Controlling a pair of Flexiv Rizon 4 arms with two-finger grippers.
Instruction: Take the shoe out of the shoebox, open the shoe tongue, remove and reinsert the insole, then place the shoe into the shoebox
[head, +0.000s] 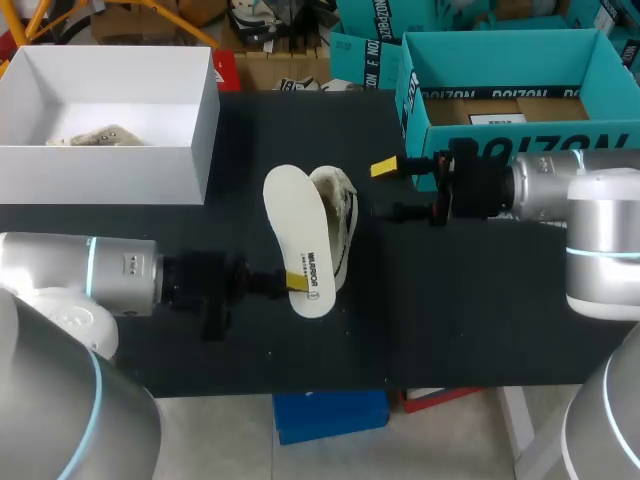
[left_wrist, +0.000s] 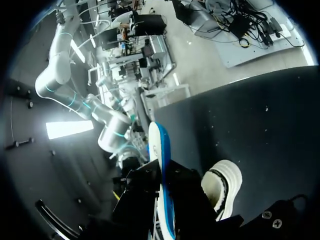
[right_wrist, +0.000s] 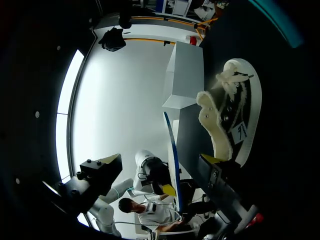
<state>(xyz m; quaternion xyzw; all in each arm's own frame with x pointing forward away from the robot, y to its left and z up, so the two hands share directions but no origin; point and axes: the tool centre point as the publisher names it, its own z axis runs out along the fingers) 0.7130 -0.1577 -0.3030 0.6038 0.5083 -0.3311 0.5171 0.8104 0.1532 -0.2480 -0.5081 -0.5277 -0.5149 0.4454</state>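
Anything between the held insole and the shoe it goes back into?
Nothing visible does. The flat white insole, in the left gripper, hangs right beside the white canvas shoe.

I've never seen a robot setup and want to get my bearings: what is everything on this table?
shoe: one, white, mid-table
insole: one, white, out of the shoe and right beside it, held at one end
white box: one, open, far left of the table
second shoe: one, pale, inside the white box
teal box: one, open, far right of the table
cardboard: brown, inside the teal box
table: one, black top
left gripper: one, yellow tips, shut on the insole
right gripper: one, yellow tips, open, just right of the shoe
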